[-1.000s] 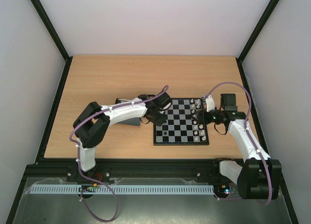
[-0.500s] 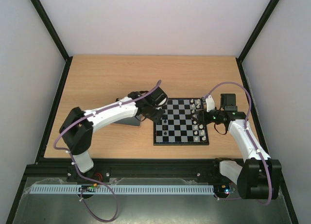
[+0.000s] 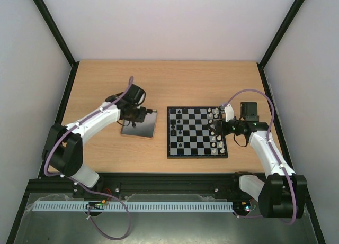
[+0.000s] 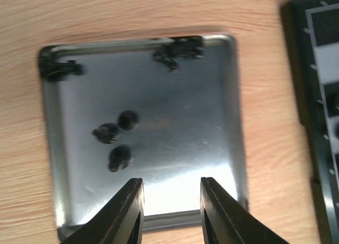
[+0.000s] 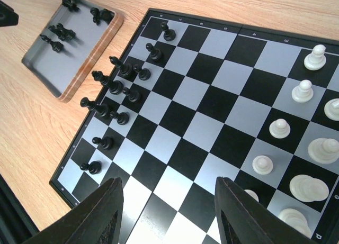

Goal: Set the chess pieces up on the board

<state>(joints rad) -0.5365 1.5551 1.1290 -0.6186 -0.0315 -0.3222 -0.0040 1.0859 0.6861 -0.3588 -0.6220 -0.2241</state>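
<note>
black chess pieces [image 5: 126, 69] – roughly ten stand along the left side of the board [image 5: 212, 104], the rest lie loose in the metal tray [image 4: 233, 122] beside it. step in hand: fetching the next one. left gripper [image 4: 170, 187] hovers over the tray, jaws apart, empty – next it must drop onto a single piece. a second ago it was at the board edge. right gripper [image 5: 168, 187] over the board, jaws apart, empty, unmoved.

This is looking like a robotics lab test cell. Plain white panels [image 3: 169, 21] are enclosing a wooden table [image 3: 212, 80], black frame struts [image 3: 53, 27] are running up the corners, and two cabled robot arms [image 3: 95, 119] are sitting bolted to a black rail [image 3: 175, 181], with a slotted white cable duct [image 3: 159, 206] lying in front.
</note>
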